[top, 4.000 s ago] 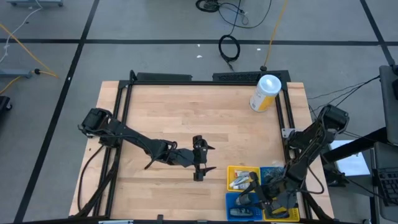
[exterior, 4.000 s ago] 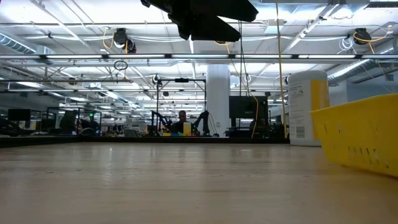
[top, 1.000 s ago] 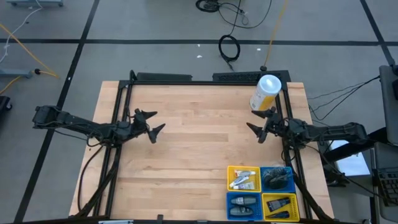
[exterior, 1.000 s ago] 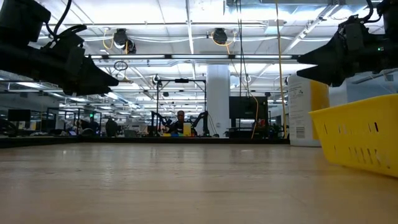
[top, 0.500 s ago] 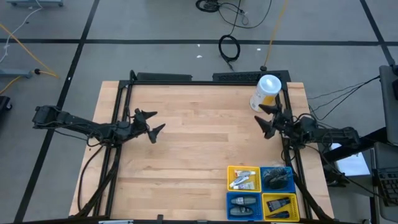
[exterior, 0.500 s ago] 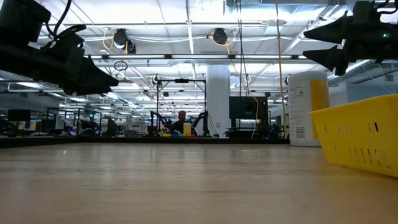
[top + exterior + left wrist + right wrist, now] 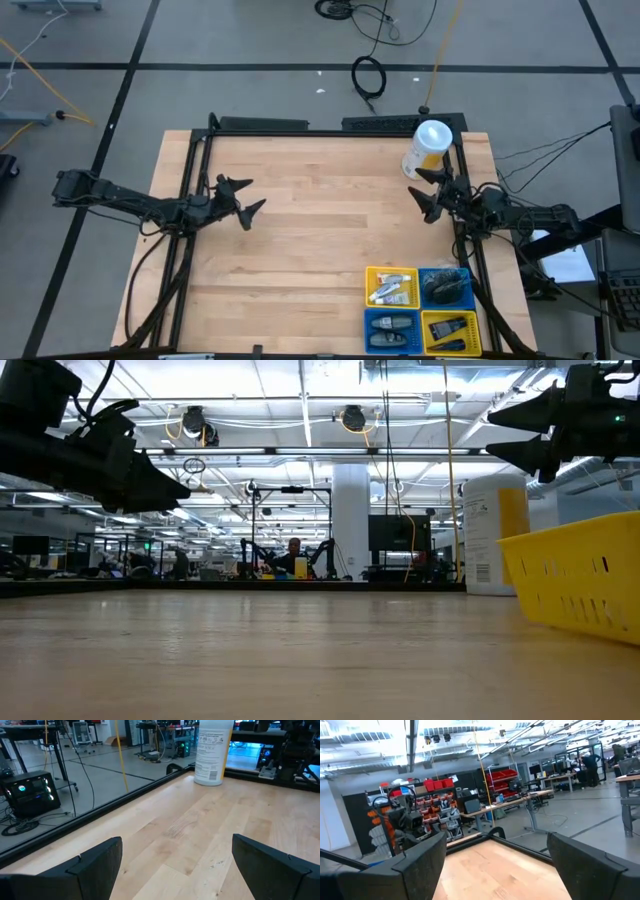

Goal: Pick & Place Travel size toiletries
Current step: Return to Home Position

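Note:
The travel size toiletries lie in four small bins at the table's near right corner: white tubes in a yellow bin (image 7: 391,287), clear-wrapped round pieces in a blue bin (image 7: 446,286), dark grey oblong pieces in a blue bin (image 7: 390,328), and a dark piece in a yellow bin (image 7: 449,329). My left gripper (image 7: 246,195) hangs open above the table's left side, empty. My right gripper (image 7: 424,190) hangs open above the right edge, near the canister, also empty. Both sit well above the wood in the low view, left gripper (image 7: 170,485) and right gripper (image 7: 505,435).
A large white-and-yellow canister (image 7: 427,149) stands upright at the far right corner, also seen in the left wrist view as the canister (image 7: 214,751). A black frame (image 7: 300,126) runs along the table's edges. A yellow bin's wall (image 7: 580,585) fills the low view's right side.
Over the last few seconds my right gripper swung from over the bins toward the far edge and the canister, rising a little, then held still. My left gripper has moved from the table's middle to its left side, sinking a little. Only my right gripper's fingers widened their gap.

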